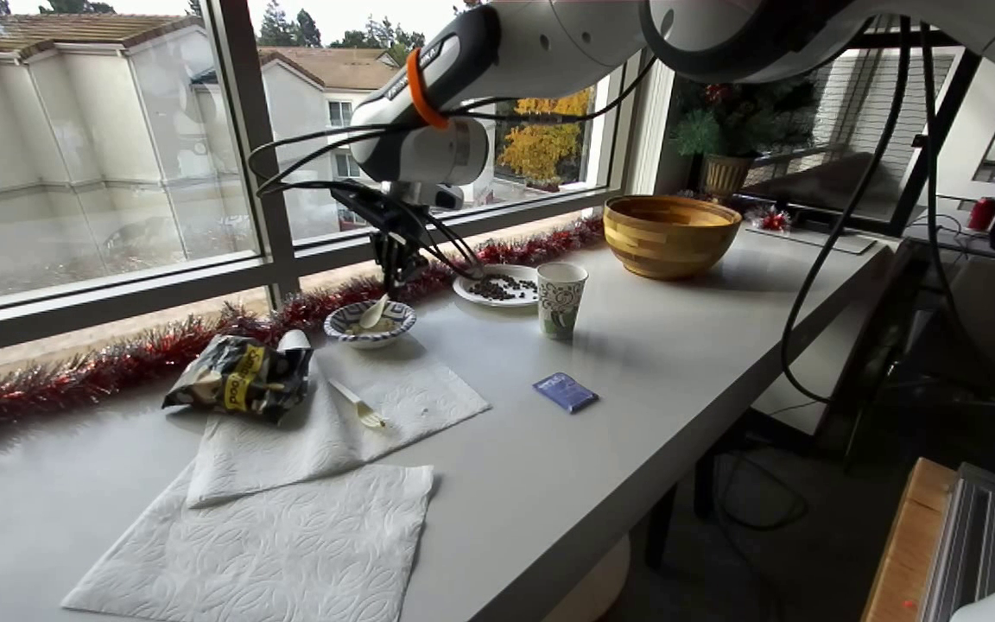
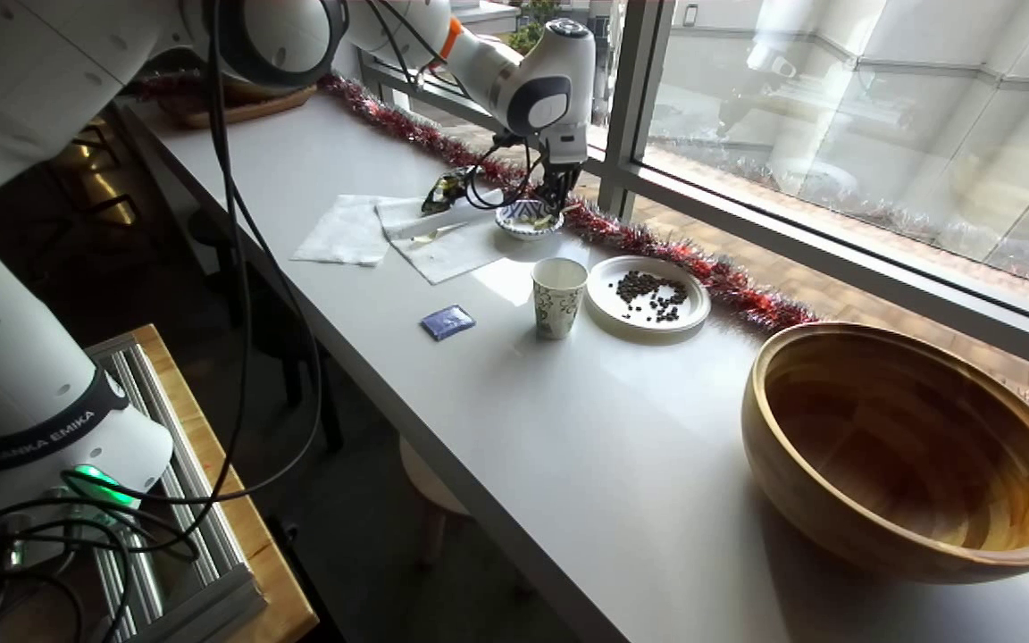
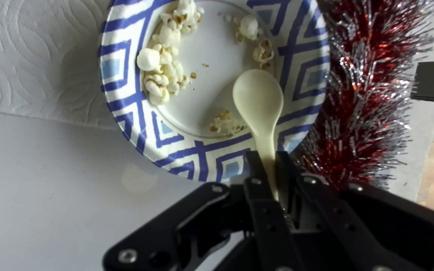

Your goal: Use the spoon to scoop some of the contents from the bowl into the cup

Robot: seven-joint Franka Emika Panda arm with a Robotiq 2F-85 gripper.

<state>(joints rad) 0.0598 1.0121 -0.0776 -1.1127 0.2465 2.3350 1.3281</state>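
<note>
The bowl (image 3: 202, 158) is a shallow paper bowl with a blue-and-white patterned rim, and pieces of popcorn (image 3: 166, 66) lie along its inside. It also shows in both exterior views (image 1: 372, 340) (image 2: 528, 234). My gripper (image 3: 268, 158) is shut on the handle of a cream spoon (image 3: 259, 99). The spoon slants down with its head over the inside of the bowl. I cannot tell if the spoon touches the bottom; its head looks empty. The cup (image 1: 561, 302) is a white paper cup with a leafy pattern, standing upright apart from the bowl (image 2: 557, 304).
A white plate (image 1: 468, 296) with dark beans stands beside the cup. A snack bag (image 1: 243, 376), paper towels (image 1: 273, 544) and a fork (image 1: 359, 406) lie near the bowl. A blue packet (image 1: 565, 391) lies before the cup. Tinsel (image 3: 360, 94) runs along the window. A large wooden bowl (image 2: 907, 446) stands farther off.
</note>
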